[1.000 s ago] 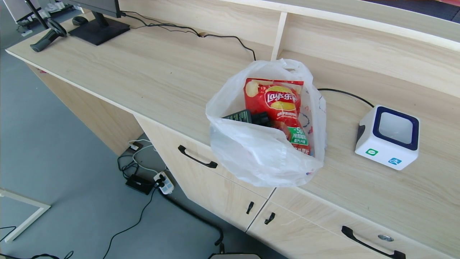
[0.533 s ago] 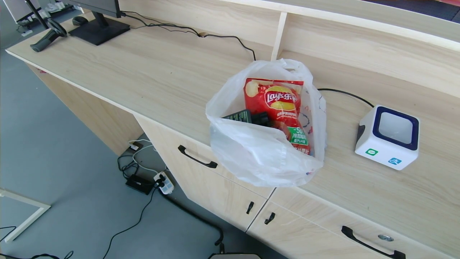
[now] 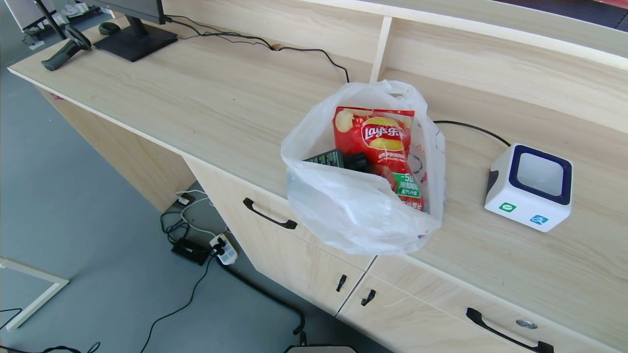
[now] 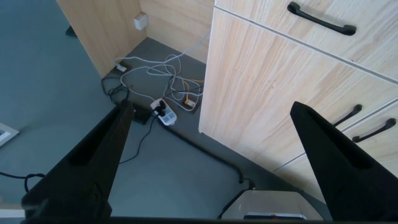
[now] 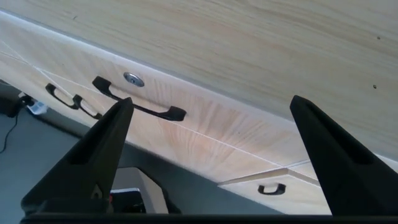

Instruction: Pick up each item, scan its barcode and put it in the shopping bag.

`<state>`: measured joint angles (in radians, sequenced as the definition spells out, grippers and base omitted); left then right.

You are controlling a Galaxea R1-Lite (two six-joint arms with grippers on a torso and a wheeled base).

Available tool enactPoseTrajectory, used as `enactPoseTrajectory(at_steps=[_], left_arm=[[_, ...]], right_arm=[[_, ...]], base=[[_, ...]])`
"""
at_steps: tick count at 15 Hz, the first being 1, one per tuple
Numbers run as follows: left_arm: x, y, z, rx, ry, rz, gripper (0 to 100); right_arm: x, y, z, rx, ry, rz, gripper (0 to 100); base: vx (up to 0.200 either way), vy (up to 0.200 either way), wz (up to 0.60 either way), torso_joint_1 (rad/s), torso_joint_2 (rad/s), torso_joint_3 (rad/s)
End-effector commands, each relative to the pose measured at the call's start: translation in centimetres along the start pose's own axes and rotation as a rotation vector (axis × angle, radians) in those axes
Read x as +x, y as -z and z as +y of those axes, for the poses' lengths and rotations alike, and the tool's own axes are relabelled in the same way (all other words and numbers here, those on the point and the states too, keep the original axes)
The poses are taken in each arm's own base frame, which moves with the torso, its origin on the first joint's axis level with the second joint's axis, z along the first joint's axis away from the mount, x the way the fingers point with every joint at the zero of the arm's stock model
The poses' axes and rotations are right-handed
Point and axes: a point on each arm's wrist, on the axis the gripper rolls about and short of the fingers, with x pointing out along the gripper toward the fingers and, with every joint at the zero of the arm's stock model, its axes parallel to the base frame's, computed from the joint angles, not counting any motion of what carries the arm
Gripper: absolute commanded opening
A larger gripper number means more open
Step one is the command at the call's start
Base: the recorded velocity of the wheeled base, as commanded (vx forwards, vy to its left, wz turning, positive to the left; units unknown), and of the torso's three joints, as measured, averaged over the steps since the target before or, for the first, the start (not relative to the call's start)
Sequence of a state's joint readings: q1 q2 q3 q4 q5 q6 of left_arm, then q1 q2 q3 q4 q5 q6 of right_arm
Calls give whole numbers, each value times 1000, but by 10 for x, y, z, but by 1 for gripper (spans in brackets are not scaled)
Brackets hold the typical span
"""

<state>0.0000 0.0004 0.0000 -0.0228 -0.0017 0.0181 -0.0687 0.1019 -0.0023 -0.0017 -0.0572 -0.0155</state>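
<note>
Head view, shopping bag: the white shopping bag [image 3: 363, 215] stands open at the front edge of the counter [image 3: 196, 103].
Head view, items: a red chips packet [image 3: 380, 142] stands upright inside the bag, and a dark bottle lies beside it, tucked under the bag's rim.
Head view, scanner: the white cube scanner [image 3: 532, 186] sits on the counter to the right of the bag, near it but not touching, window facing up.
Head view, change: nothing differs from the two earlier pictures; bag, packet, bottle and scanner lie exactly as before.
Left wrist view, left gripper: the left gripper [image 4: 211, 107] hangs low in front of the cabinet door [image 4: 267, 93], above the floor with its cables and power strip [image 4: 163, 112]. Its fingers are spread wide with nothing between them.
Right wrist view, right gripper: the right gripper [image 5: 211, 101] hangs above the counter edge, facing a drawer handle [image 5: 140, 102] and a lock [image 5: 133, 79]. Its fingers are spread wide and hold nothing.
Meaning for the task: with both items bagged, no loose goods on the visible counter, both arms lowered and the scene still, the task looks finished or paused at its end. Whether each barcode was actually read cannot be judged from here.
</note>
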Motion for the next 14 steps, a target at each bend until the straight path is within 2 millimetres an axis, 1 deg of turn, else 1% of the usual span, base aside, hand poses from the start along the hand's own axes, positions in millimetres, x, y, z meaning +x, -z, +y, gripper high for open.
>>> enactPoseTrajectory(at_steps=[1,2,3,5,14], left_arm=[[0,0,0,0,0,-1,100],[0,0,0,-1,0,-1,100],[0,0,0,-1,0,-1,100],[0,0,0,-3,0,-1,100],[0,0,0,-1,0,-1,100]], right_arm=[[-1,0,-1,7,-55,-16,100],[-4,2,-2,20,-92,-56,100],[-6,2,-2,48,-84,-80,100],[-7,3,-2,47,-76,-99,100],[-7,3,-2,54,-76,-99,100]], base=[[0,0,0,0,0,0],[0,0,0,0,0,0],[0,0,0,0,0,0],[0,0,0,0,0,0],[0,0,0,0,0,0]])
